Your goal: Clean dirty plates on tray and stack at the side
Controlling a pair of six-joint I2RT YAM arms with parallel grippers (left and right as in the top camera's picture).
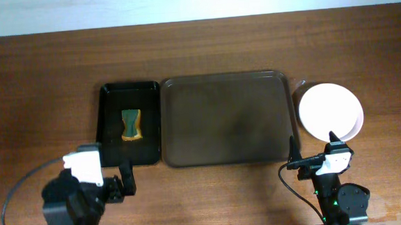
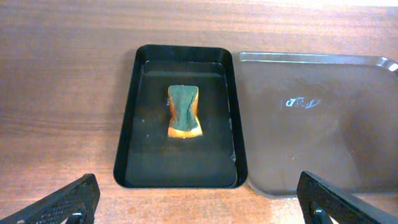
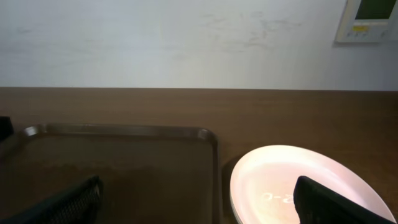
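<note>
L gripper [image 2: 198,204] spread wide, holding nothing, well above table [image 1: 38,80]. Just ahead of it: small black tray [image 1: 111,132] w/ green-orange sponge [image 1: 131,125] lying inside. Ahead-right: big brown tray [image 1: 225,118], right beside black one. R gripper [image 3: 199,200] also wide, nothing held. Brown tray's corner is ahead-left of it. Plates [image 3: 292,180] stacked on table just ahead-right, beside tray, top one white.

You see the large dark brown tray [image 1: 225,118] lying flat, with rounded corners and a raised rim. Just beside its right edge the plates [image 1: 329,110] sit stacked, and the top one is plain white.
</note>
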